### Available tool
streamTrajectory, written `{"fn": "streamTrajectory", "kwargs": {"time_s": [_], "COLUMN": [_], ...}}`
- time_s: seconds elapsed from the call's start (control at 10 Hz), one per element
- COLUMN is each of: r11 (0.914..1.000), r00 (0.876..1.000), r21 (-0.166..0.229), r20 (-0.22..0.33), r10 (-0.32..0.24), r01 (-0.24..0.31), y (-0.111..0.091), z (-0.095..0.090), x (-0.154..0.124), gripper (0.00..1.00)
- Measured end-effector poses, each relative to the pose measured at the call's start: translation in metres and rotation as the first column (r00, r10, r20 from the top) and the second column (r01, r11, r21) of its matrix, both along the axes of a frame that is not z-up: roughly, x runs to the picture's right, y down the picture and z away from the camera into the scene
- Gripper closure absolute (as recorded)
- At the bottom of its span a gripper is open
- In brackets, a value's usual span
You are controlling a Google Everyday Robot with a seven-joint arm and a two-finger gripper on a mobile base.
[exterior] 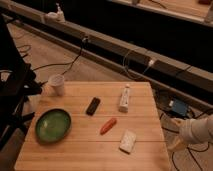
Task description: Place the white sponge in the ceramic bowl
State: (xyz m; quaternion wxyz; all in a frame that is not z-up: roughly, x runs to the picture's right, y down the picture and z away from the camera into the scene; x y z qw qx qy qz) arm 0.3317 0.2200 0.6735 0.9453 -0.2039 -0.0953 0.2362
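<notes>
The white sponge point(128, 141) lies flat on the wooden table point(75, 155), toward its front right. The ceramic bowl point(52, 125), green inside with a dark rim, sits near the left edge, empty. My gripper point(176, 143) hangs at the right edge of the view, just off the table's right side, about a sponge-length from the sponge. The white arm point(197, 129) runs off to the right.
An orange carrot-like item point(107, 126) lies left of the sponge. A black block point(92, 106) and a white tube point(124, 98) lie farther back. A white cup point(57, 84) stands at the back left corner. Cables and a blue box point(177, 107) lie on the floor.
</notes>
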Motion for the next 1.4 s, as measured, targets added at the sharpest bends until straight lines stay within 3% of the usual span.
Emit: {"fn": "streamTrajectory", "kwargs": {"time_s": [1.2, 1.4], "r11": [1.0, 0.9987], "r00": [1.0, 0.999], "r21": [0.0, -0.007], "r20": [0.0, 0.02], "r10": [0.0, -0.05], "r01": [0.0, 0.05], "y": [-0.0005, -0.0057], "z": [0.0, 0.004], "x": [0.0003, -0.0012], "gripper": [0.2, 0.2]}}
